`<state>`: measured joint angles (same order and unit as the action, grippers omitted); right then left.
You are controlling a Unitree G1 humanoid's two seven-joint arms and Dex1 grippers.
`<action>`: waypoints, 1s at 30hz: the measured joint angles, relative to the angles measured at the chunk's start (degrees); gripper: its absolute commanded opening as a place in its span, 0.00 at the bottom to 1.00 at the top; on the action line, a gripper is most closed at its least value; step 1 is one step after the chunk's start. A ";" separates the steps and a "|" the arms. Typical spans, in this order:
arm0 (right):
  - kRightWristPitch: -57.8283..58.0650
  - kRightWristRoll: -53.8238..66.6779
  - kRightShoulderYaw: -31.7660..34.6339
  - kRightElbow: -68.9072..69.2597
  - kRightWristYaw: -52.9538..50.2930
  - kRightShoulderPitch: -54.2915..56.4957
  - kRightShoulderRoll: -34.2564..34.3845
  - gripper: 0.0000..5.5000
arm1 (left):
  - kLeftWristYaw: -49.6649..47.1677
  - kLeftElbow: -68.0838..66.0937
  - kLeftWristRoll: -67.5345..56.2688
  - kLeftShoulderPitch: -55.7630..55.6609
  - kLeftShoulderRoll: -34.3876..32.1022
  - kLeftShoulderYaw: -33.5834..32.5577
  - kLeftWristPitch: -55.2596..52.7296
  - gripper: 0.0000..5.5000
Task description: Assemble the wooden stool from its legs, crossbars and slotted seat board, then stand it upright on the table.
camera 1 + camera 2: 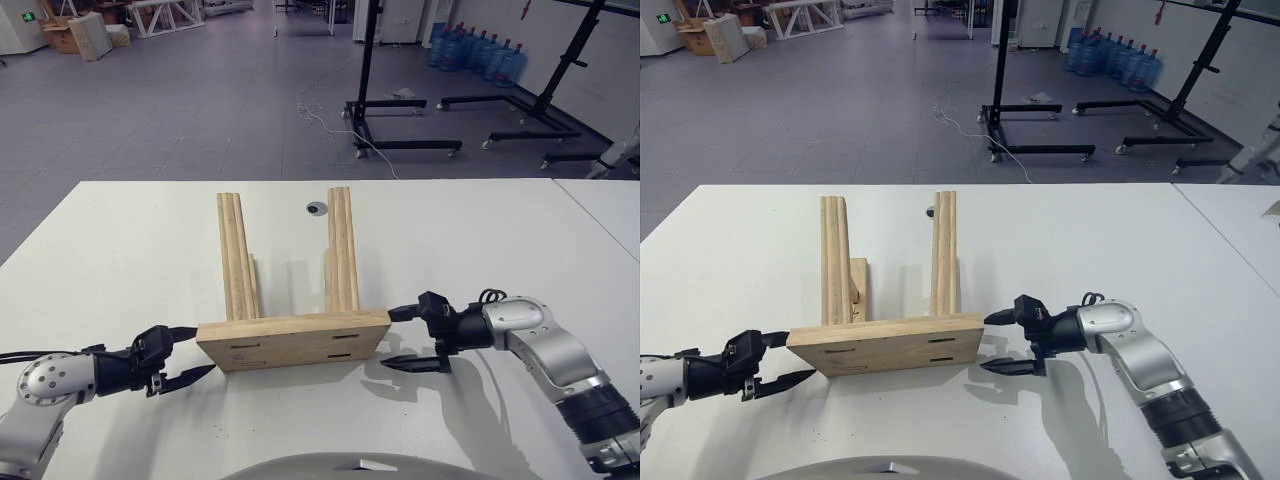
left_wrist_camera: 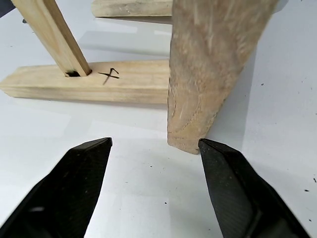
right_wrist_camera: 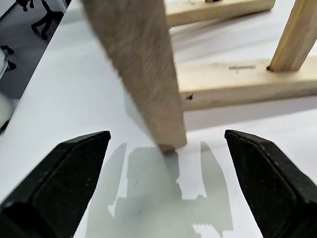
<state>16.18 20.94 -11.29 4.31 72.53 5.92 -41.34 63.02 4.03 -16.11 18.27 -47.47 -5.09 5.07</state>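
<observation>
I see the stool [image 1: 340, 270] lying on its side mid-table [image 1: 120, 250], seat [image 1: 292, 342] on edge facing me, legs [image 1: 236, 255] pointing to 12 o'clock. My left pincer [image 1: 200, 350] gapes at the seat's 9 o'clock end and my right pincer [image 1: 388, 338] at its 3 o'clock end, both gripping nothing.

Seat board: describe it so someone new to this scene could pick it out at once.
On the white table, a wooden stool lies on its side between the left tool and right tool. The seat board is the plank standing on edge at its near end; unlike the legs running away from it, it lies crosswise and shows dark slots.
</observation>
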 measured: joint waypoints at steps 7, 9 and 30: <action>2.10 1.97 -1.24 0.19 -0.01 1.98 3.67 0.61 | 1.43 0.13 -1.26 -4.20 2.73 4.44 -4.21 0.53; 1.55 1.81 -1.28 -1.29 -0.09 2.62 4.61 0.55 | 1.28 -0.04 -1.27 -6.72 4.21 5.27 -4.63 0.48; 34.84 34.15 17.39 0.57 -10.32 15.44 10.42 0.31 | -5.98 10.68 -41.44 -18.00 13.15 -12.17 -31.16 0.35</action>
<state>51.03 55.09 6.10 4.88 62.21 21.36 -30.93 57.04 14.71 -57.55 0.27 -34.33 -17.26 -26.09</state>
